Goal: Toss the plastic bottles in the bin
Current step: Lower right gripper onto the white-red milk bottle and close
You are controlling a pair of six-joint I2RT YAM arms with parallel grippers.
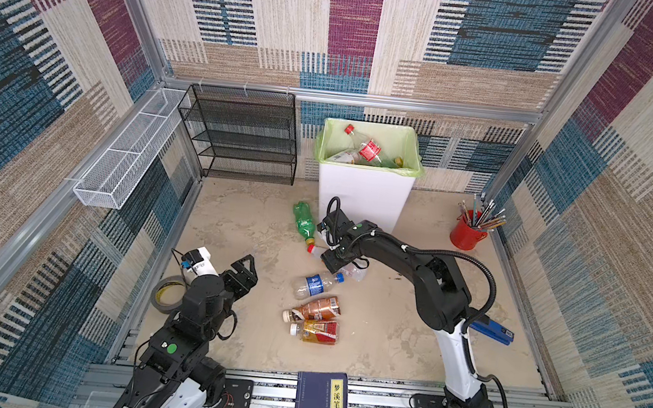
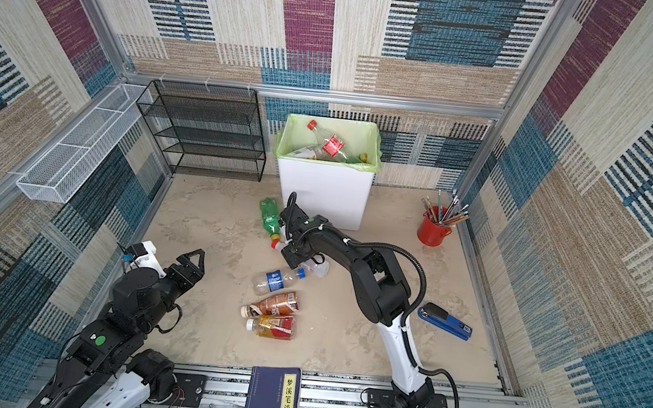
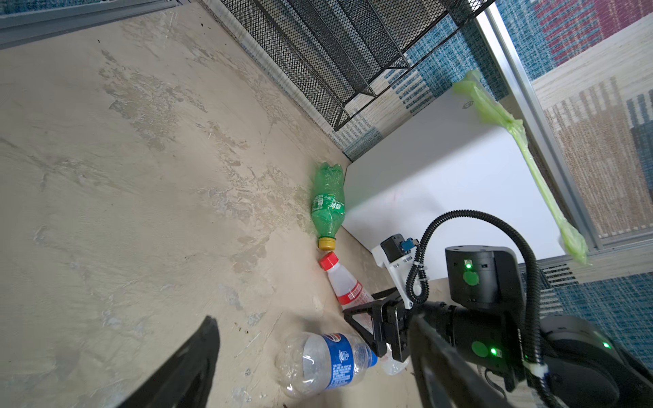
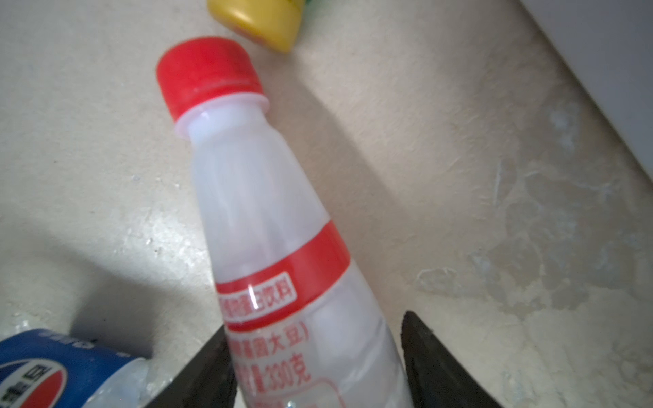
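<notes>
While the left gripper (image 1: 246, 273) hangs spread at eight o'clock on the table (image 1: 230, 223), two amber bottles (image 1: 321, 308) lie near six, with a blue-labelled bottle (image 1: 315, 284) just beyond. At centre the right gripper (image 4: 314, 326) straddles a red-capped white bottle (image 4: 268, 212); whether it pinches is unclear. A green bottle (image 1: 304, 221) lies at its eleven, beside the bin (image 1: 363, 192) at twelve, which has more bottles (image 1: 368, 149) inside

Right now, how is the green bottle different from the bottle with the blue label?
The green bottle is green all over; the blue-label bottle is clear. The green bottle has a yellow cap, the blue-label bottle a blue one. The green bottle lies close beside the bin; the blue-label bottle lies farther from it. Both lie on their sides, outside the bin.
</notes>
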